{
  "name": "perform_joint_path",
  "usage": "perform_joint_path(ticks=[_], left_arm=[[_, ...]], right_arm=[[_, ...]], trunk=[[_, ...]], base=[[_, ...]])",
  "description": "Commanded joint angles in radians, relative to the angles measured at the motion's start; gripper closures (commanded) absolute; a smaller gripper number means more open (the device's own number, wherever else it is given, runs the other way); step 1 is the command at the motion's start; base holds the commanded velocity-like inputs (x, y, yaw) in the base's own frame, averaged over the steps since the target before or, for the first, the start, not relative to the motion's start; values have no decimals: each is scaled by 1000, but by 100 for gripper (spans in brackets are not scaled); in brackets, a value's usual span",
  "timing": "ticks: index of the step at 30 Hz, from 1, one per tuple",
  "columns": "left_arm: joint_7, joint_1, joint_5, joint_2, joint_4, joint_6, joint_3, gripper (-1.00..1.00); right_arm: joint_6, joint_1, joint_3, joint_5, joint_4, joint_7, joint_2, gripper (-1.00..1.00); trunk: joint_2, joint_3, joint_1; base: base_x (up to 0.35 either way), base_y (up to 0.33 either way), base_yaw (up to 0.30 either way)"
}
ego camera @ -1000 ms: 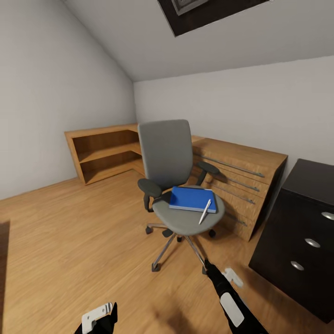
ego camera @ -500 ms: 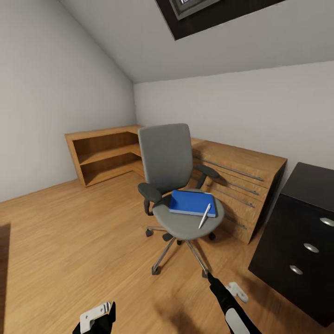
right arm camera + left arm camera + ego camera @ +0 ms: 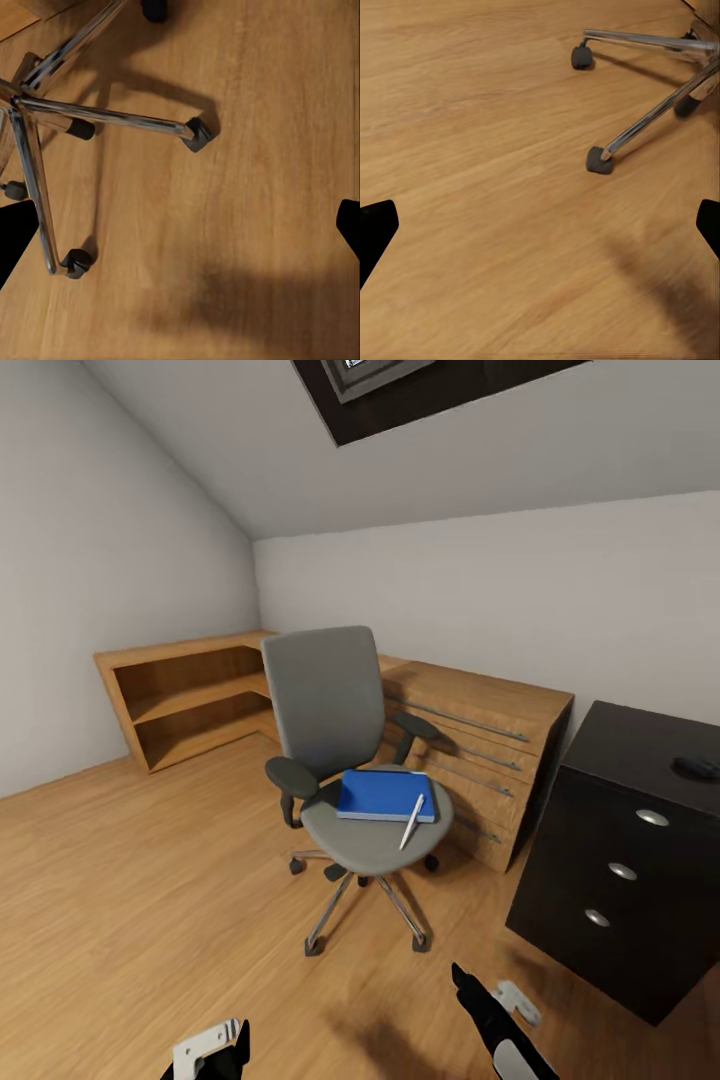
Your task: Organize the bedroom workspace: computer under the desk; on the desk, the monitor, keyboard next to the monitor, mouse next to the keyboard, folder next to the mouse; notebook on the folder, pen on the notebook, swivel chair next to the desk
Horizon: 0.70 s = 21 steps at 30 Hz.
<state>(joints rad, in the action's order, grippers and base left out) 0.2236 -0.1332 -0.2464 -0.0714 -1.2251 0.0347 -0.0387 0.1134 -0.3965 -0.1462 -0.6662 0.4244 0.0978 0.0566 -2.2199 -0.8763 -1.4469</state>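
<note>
Wooden floor [image 3: 150,880] spreads under a grey upholstered swivel chair [image 3: 345,740] at twelve o'clock. On its seat a flat bright blue folder [image 3: 385,795] lies, long axis crosswise, a thin white pen [image 3: 411,821] across its corner. Both jaws hang released, empty; the right arm [image 3: 500,1025] is nearer.

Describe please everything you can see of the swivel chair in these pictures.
The swivel chair stands upright on the wooden floor, in front of a light wooden drawer chest. It has a tall grey upholstered back, a round grey seat, two black armrests and a chrome star base with small black wheels. On the seat lie the blue folder and the white pen, which rests partly on the folder. Neither gripper touches the chair.
</note>
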Motion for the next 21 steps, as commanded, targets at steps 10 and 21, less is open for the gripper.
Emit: perform_joint_path(ticks=[10, 21], left_arm=[[5, 0, -10, -1, 58, 4, -8, -100], [5, 0, -8, 1, 101, 5, -16, -100]], right_arm=[[23, -1, -4, -6, -67, 74, -29, -100], [63, -1, -4, 5, -79, 77, -31, -100]], trunk=[[0, -1, 0], [0, -1, 0]], base=[[0, 0, -268], [0, 0, -268]])
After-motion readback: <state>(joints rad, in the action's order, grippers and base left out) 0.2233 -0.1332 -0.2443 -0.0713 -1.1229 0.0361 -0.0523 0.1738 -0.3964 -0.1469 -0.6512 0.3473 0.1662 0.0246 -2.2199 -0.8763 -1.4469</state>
